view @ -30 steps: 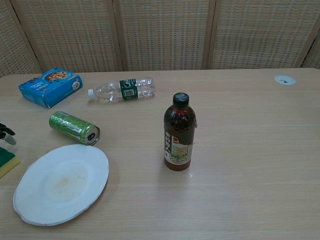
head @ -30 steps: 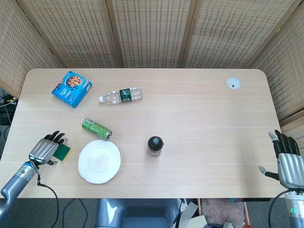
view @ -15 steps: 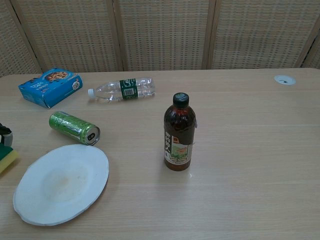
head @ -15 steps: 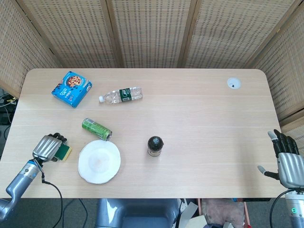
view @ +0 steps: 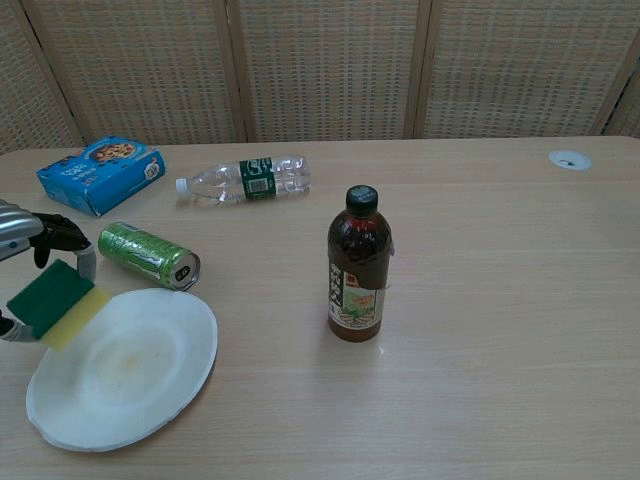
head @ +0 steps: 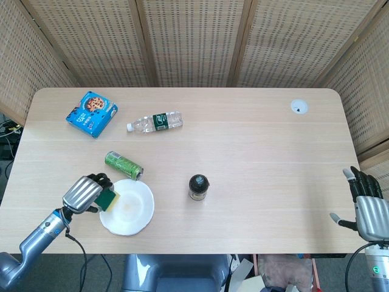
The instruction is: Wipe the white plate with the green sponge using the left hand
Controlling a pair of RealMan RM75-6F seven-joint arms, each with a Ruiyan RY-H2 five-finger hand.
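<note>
The white plate [head: 135, 214] [view: 140, 385] lies near the table's front left, with a faint brownish smear in its middle. My left hand [head: 86, 193] [view: 30, 250] holds the green and yellow sponge [head: 110, 198] [view: 57, 300] above the plate's left rim; the chest view shows it lifted slightly, yellow side down. My right hand [head: 367, 204] hangs off the table's right edge, fingers spread, holding nothing.
A green can [head: 123, 164] [view: 150, 255] lies on its side just behind the plate. A dark bottle [head: 198, 187] [view: 359, 266] stands upright right of the plate. A clear water bottle [head: 155, 121] and a blue cookie box [head: 92, 113] lie farther back.
My left hand has lifted the sponge off the table and carried it right, from beside the plate to over its left rim. The right hand has not moved.
</note>
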